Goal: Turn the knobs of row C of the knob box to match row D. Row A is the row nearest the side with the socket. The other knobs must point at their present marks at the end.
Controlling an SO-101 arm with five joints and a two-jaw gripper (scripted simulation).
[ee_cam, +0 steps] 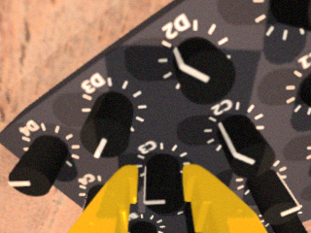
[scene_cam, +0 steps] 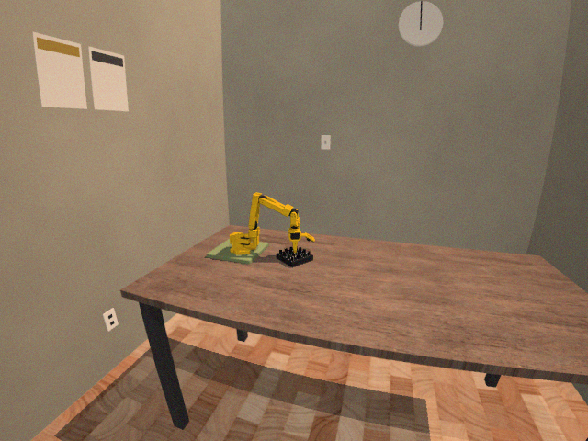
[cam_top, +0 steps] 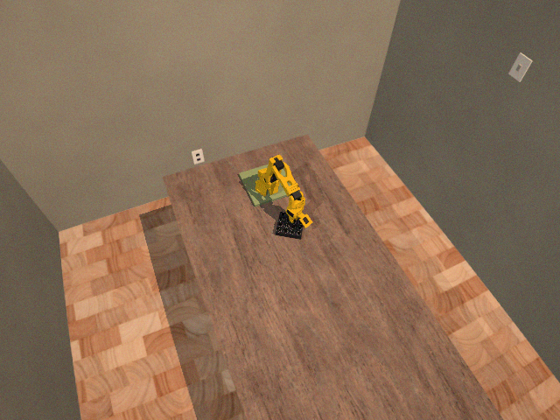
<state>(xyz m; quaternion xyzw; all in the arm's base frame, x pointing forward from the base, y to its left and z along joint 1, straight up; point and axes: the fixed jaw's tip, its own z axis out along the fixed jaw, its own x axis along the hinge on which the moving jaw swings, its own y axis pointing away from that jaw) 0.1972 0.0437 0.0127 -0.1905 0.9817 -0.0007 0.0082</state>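
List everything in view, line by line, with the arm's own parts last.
Table: 1, dark brown wood with black legs, mid-room.
Knob box: 1, black, on the table by the arm.
Knobs: black with white pointers; D2, D3, D4, C2 and C3 readable, others cut off.
Mat: 1, green, under the arm's base.
Posters: 2, white, left wall.
Clock: 1, pale, far wall.
Switch plate: 1, white, far wall.
Socket: 1, white, low on the left wall.
Arm: 1, yellow.
Pincer: 1, yellow, narrowly open, straddling C3.
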